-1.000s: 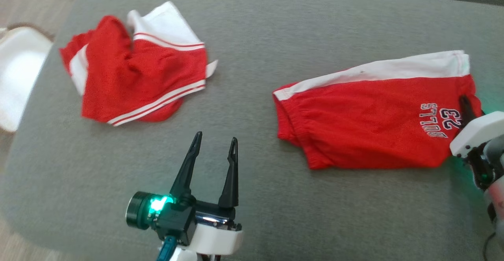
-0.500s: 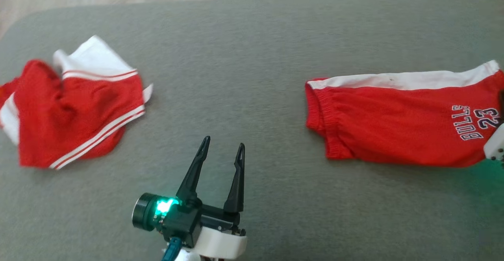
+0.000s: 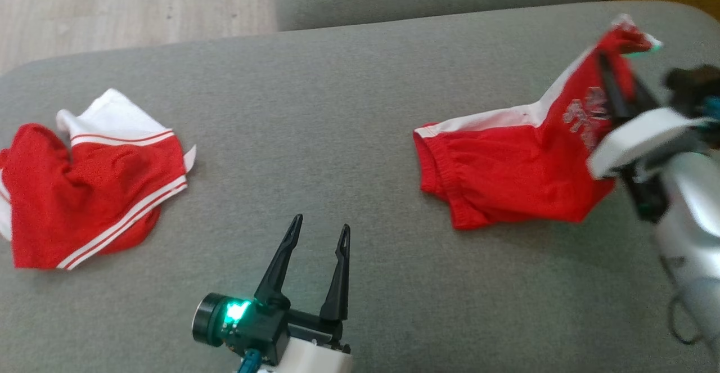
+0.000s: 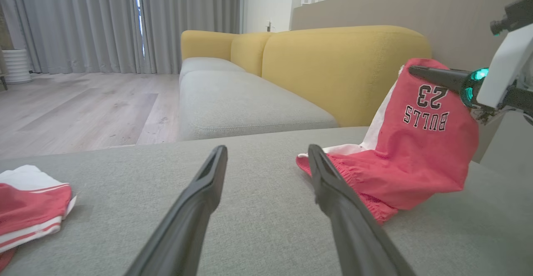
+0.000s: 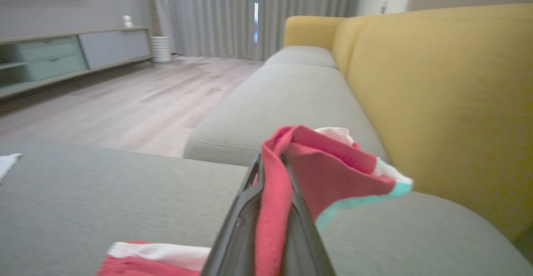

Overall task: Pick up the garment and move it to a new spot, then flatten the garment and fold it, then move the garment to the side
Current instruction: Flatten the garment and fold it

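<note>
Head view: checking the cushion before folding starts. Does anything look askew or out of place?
The red-and-white garment on the left lies crumpled, a white corner flipped up. The Bulls shorts hang lopsided: right gripper pinches one end aloft, waistband end on the grey cushion.

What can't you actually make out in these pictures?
Head view: the print on the shorts is blurred.
Right wrist view: the right claw has its tips buried in the shorts' fabric.
Head view: the left edge cuts off the other red garment.
</note>
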`<state>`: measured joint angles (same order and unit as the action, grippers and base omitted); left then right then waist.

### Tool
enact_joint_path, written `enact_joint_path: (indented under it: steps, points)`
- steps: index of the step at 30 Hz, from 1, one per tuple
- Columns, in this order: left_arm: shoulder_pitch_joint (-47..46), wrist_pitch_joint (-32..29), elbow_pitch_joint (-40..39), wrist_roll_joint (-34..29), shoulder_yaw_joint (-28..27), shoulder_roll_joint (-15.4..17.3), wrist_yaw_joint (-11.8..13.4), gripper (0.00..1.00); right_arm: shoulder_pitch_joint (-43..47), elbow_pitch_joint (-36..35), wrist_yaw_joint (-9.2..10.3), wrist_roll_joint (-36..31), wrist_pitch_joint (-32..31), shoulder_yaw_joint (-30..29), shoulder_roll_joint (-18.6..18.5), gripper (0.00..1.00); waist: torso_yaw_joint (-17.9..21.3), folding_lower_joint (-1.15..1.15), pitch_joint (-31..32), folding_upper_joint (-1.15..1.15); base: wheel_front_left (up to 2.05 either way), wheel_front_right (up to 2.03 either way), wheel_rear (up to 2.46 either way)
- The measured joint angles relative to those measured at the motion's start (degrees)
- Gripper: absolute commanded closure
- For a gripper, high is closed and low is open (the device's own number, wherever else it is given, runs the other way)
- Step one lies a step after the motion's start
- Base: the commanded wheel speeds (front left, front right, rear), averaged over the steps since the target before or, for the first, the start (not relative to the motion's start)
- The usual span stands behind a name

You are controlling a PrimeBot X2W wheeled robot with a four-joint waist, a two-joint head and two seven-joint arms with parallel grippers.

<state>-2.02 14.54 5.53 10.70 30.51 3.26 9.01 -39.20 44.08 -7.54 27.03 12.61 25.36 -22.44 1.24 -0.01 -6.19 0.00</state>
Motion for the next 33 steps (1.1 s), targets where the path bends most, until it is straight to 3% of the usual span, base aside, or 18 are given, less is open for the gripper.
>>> enact_joint_path:
  steps: [10, 11, 12, 13, 19, 25, 29, 33]
  points:
    - [-0.02, 0.0, 0.23, 1.3, 0.24, 0.01, 0.04, 0.0, 6.38, -8.38, 0.0, -2.24, -5.76, 7.34, 7.7, 1.0, -3.88, 0.0, 0.17, 0.0, 0.0, 0.0, 0.0]
    - [-0.03, 0.0, 0.24, 1.53, 0.31, 0.01, 0.05, 0.0, 7.45, -8.37, 0.0, -2.49, -6.25, 7.9, 8.13, 0.78, -4.17, 0.0, 0.04, 0.0, 0.0, 0.0, 0.0]
    - [-0.04, 0.0, 0.24, 1.71, 0.4, 0.01, 0.07, 0.0, 8.61, -8.37, 0.0, -2.49, -6.36, 8.02, 8.68, 0.14, -4.41, 0.01, -0.06, 0.0, 0.0, 0.0, 0.0]
    - [-0.05, 0.0, 0.26, 1.92, 0.47, 0.01, 0.08, 0.0, 9.68, -8.43, 0.0, -2.49, -6.12, 8.0, 9.26, 0.0, -4.6, 0.01, -0.14, 0.0, 0.0, 0.0, 0.0]
    - [-0.04, 0.0, 0.3, 2.02, 0.11, 0.01, 0.62, 0.0, 13.56, -12.04, 0.0, -2.44, -0.7, 6.01, 10.65, 0.0, -4.58, 0.01, 0.59, 0.0, 0.0, 0.0, 0.0]
    - [1.4, 0.0, -0.7, 1.9, -2.69, -0.01, 1.18, 0.0, 19.73, -19.4, 0.0, -6.76, 1.6, -4.93, 10.37, 0.0, -3.19, 0.01, 3.44, 0.0, 0.0, 0.0, 0.0]
    - [5.47, 0.0, -1.93, 1.48, -5.04, 0.01, 1.66, 0.0, 29.17, -28.19, 0.0, -7.66, 1.76, -13.38, 11.93, 0.0, -1.99, 0.0, 5.8, 0.0, 0.0, 0.0, 0.0]
    - [9.29, 0.0, -2.75, 0.55, -8.49, 0.01, 2.32, 0.0, 40.4, -30.34, 0.0, -9.07, 1.78, -19.62, 14.75, 0.0, -0.89, 0.0, 8.59, 0.0, 0.0, 0.0, 0.0]
